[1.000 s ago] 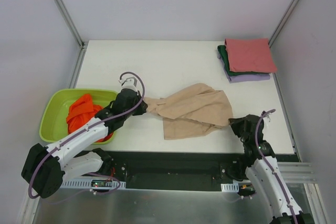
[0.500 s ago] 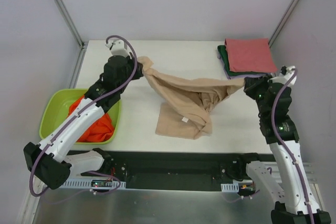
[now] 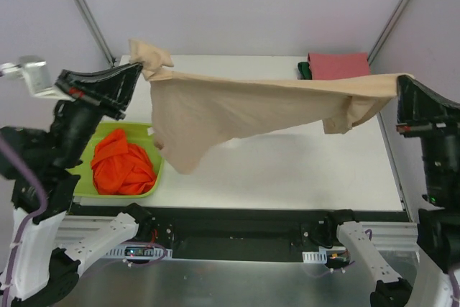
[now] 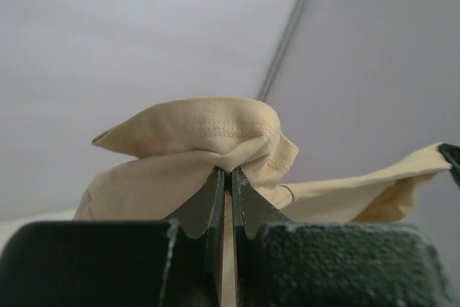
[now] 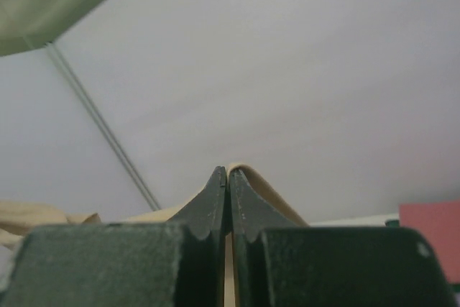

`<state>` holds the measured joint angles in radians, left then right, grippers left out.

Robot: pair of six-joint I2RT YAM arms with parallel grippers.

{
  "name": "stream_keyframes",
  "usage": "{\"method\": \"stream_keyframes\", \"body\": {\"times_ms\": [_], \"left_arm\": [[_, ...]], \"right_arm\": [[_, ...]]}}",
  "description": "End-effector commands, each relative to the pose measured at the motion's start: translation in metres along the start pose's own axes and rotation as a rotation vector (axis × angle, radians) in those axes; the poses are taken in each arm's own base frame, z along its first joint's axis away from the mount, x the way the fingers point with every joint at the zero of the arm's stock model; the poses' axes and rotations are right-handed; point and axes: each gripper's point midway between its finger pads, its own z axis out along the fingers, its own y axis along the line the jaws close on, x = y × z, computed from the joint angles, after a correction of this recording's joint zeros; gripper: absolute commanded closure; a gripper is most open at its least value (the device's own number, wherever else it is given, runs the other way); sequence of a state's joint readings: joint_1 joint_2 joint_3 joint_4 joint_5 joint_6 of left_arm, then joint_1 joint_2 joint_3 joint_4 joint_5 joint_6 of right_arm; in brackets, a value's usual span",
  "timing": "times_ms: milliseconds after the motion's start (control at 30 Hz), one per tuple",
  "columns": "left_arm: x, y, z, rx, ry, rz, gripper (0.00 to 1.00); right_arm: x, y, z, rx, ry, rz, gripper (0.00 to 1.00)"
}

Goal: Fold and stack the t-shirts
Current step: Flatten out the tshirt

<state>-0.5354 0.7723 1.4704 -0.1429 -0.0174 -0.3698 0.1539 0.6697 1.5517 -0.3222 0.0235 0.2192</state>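
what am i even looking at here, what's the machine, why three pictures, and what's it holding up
It is a robot with two arms, a left arm and a right arm, bolted to a table. Each ends in a two-finger gripper. The wide picture looks down from above and behind them. The other two come from small cameras on the wrists, so each shows that arm's own black fingers up close.

The left gripper and the right gripper are each pinched shut on one end of a beige t-shirt, holding it stretched in the air above the table. An orange shirt lies crumpled in a lime-green basin on the left. A folded stack, pinkish-red on top, sits in the far right corner.
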Motion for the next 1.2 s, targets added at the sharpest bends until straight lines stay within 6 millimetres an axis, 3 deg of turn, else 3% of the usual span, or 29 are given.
{"method": "stream_keyframes", "body": {"times_ms": [0, 133, 300, 400, 500, 567, 600, 667, 733, 800, 867, 900, 933, 967, 1000, 1033, 1133, 1167], "left_arm": [[-0.05, -0.074, -0.034, 0.338, -0.065, 0.048, 1.0], [-0.069, -0.104, -0.053, 0.475, -0.068, 0.041, 1.0], [-0.085, -0.104, -0.044, 0.444, -0.11, 0.053, 1.0], [-0.081, -0.09, -0.018, 0.374, -0.111, 0.073, 1.0], [-0.053, -0.048, 0.032, 0.188, -0.074, 0.113, 1.0], [-0.023, -0.008, 0.069, 0.031, -0.026, 0.16, 1.0], [-0.005, 0.022, 0.087, -0.094, -0.003, 0.185, 1.0], [0.043, 0.071, 0.117, -0.259, 0.088, 0.243, 1.0], [0.099, 0.12, 0.143, -0.339, 0.213, 0.262, 1.0], [0.172, 0.174, 0.162, -0.373, 0.379, 0.217, 0.98], [0.241, 0.224, 0.167, -0.426, 0.551, 0.157, 0.71], [0.266, 0.242, 0.167, -0.451, 0.624, 0.141, 0.51], [0.298, 0.254, 0.171, -0.437, 0.707, 0.12, 0.25], [0.31, 0.26, 0.17, -0.441, 0.745, 0.114, 0.06], [0.331, 0.269, 0.167, -0.445, 0.795, 0.11, 0.01], [0.339, 0.271, 0.166, -0.44, 0.817, 0.104, 0.01], [0.352, 0.275, 0.158, -0.449, 0.849, 0.096, 0.01], [0.356, 0.274, 0.154, -0.446, 0.86, 0.087, 0.01]], "right_arm": [[-0.056, 0.047, -0.044, -0.161, -0.111, -0.016, 1.0], [-0.081, 0.064, -0.069, -0.211, -0.163, -0.02, 1.0], [-0.082, 0.051, -0.068, -0.138, -0.172, -0.041, 0.99], [-0.072, 0.027, -0.048, -0.026, -0.154, -0.057, 0.99], [-0.039, -0.013, -0.012, 0.133, -0.081, -0.072, 1.0], [-0.007, -0.045, 0.016, 0.244, -0.016, -0.108, 1.0], [0.011, -0.062, 0.028, 0.297, 0.014, -0.122, 1.0], [0.052, -0.095, 0.051, 0.38, 0.073, -0.148, 1.0], [0.107, -0.127, 0.072, 0.438, 0.16, -0.165, 1.0], [0.166, -0.165, 0.082, 0.526, 0.281, -0.178, 1.0], [0.242, -0.209, 0.089, 0.598, 0.452, -0.186, 0.99], [0.27, -0.224, 0.089, 0.619, 0.52, -0.169, 0.91], [0.299, -0.238, 0.088, 0.632, 0.598, -0.158, 0.75], [0.32, -0.25, 0.087, 0.644, 0.663, -0.154, 0.55], [0.333, -0.259, 0.086, 0.66, 0.704, -0.151, 0.4], [0.342, -0.265, 0.086, 0.674, 0.732, -0.155, 0.24], [0.355, -0.266, 0.091, 0.641, 0.782, -0.17, 0.04], [0.357, -0.264, 0.092, 0.621, 0.792, -0.16, 0.02]]}}
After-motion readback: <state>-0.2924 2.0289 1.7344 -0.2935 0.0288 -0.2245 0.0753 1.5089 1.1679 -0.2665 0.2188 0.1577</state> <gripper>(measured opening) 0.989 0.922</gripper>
